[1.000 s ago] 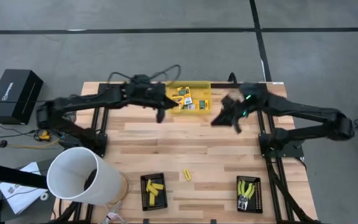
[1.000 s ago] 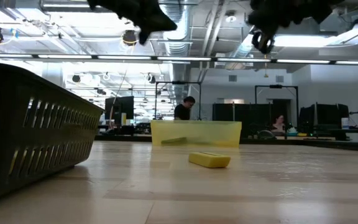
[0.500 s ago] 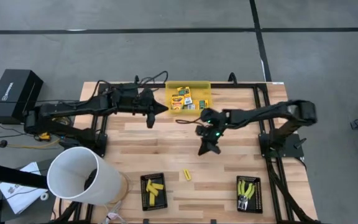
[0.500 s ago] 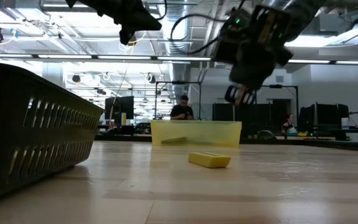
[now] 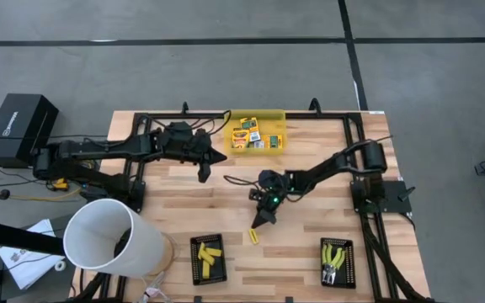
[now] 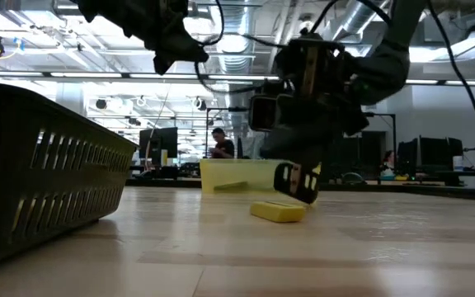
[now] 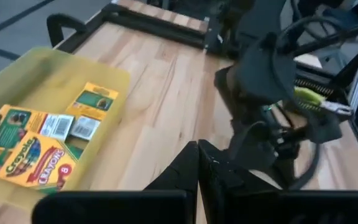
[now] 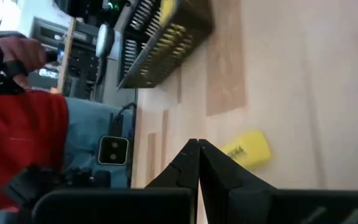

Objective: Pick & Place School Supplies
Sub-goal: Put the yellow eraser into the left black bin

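Note:
A short yellow stick (image 5: pixel 253 236) lies flat on the wood table near the front; it also shows in the low view (image 6: pixel 279 212) and the right wrist view (image 8: pixel 247 149). My right gripper (image 5: pixel 258 221) is shut and empty, slanting down just on the far side of the stick and apart from it (image 6: pixel 297 186). My left gripper (image 5: pixel 203 174) is shut and empty, held high left of the yellow bin (image 5: pixel 255 132). The bin holds several yellow-and-green boxes (image 7: pixel 36 137).
A black tray (image 5: pixel 208 258) with yellow sticks and a black tray (image 5: pixel 337 262) with yellow-green handled tools stand at the front edge. A white bucket (image 5: pixel 112 236) stands at front left. A person in red (image 8: pixel 17 143) is beyond the near edge.
My right gripper has swung from beside the yellow bin toward the table's near edge and left, and come down close to the yellow stick. My left gripper has drawn back from the bin, a little left and toward the near edge. The stick has not moved.

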You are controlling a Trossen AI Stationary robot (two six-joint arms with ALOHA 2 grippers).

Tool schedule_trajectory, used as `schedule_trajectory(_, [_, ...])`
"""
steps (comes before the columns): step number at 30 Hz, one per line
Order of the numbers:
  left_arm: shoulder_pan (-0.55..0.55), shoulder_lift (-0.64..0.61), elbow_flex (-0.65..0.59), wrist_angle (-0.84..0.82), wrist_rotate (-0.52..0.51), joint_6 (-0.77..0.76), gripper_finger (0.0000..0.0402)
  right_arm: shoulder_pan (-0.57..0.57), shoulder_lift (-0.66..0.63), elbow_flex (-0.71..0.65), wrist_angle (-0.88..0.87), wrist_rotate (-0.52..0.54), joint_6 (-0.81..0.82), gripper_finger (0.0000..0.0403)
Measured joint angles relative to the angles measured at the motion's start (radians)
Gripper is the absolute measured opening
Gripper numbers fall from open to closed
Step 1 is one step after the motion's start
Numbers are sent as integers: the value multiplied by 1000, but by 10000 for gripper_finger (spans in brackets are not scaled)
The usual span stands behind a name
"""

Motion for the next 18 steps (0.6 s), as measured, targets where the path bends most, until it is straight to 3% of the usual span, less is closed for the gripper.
schedule_trajectory(6, [26,0,1,9,59,7,0,54,43,3,143,75,115,0])
schedule_trajectory(18, [33,0,1,28,94,28,0,80,37,8,-8,218,118,0])
